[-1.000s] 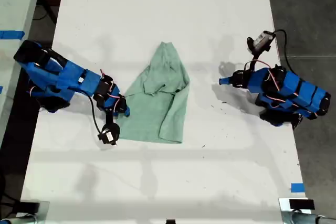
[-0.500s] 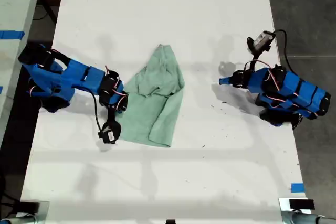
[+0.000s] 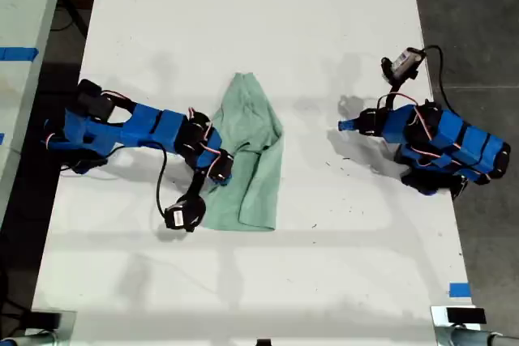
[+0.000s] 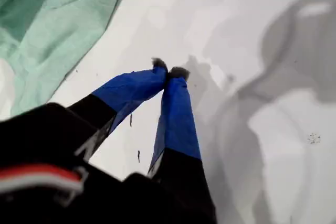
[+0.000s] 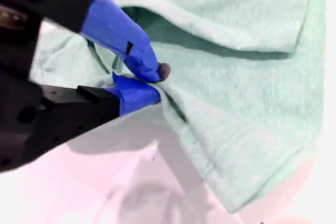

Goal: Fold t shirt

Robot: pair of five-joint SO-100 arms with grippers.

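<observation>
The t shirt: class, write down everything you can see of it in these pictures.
The t shirt is a small pale mint-green garment of soft knit cloth, wrinkled and partly folded over itself. It lies on the white table, narrow end away from the exterior camera. My second gripper pinches a fold of its edge; stitched hems show nearby. My first gripper hangs apart, shut on nothing.

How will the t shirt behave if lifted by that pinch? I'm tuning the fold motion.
Probably floppy: the t shirt lies wrinkled and bunched where my second gripper pinches it. It likely drapes and drags rather than holding shape. It looks thin, so probably light.
</observation>
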